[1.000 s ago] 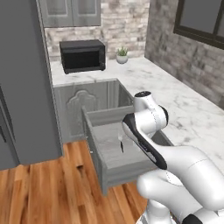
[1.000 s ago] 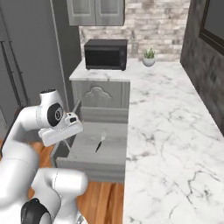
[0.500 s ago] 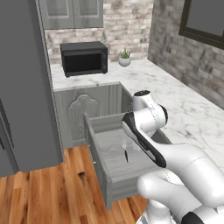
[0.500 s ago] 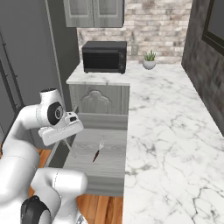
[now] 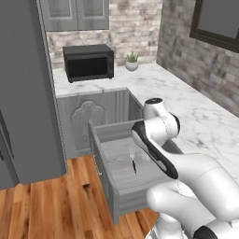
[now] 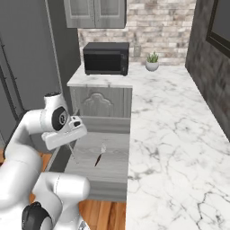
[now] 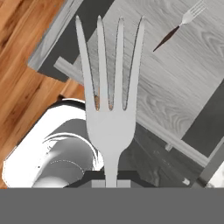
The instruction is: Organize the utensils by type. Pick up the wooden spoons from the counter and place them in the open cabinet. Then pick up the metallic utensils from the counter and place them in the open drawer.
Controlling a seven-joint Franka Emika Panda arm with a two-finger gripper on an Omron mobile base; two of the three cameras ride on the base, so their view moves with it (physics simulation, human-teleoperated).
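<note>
My gripper [image 7: 111, 177] is shut on a silver fork [image 7: 111, 109], whose tines point away from the hand. It hangs over the near left corner of the open drawer [image 7: 175, 74]. A second fork [image 7: 183, 26] with a dark handle lies on the drawer's pale floor. In the left base view this lying fork [image 5: 134, 163] sits mid-drawer [image 5: 116, 186], just left of my forearm. From the right base view the gripper [image 6: 72, 143] hangs above the drawer [image 6: 112, 166], left of the lying fork [image 6: 99, 155]. The marble counter [image 6: 170, 134] runs along the right. The wooden spoons are out of view.
A black microwave [image 5: 88, 61] and a small potted plant [image 5: 132, 60] stand at the counter's back. A tall dark fridge [image 5: 23, 93] rises on the left. Grey wall cabinets [image 5: 77, 14] hang above. Wooden floor [image 5: 56, 205] lies in front of the drawer.
The whole picture has shifted in both base views, so the base has driven. The arm keeps its pose over the drawer, and the dark-handled fork lies where it did.
</note>
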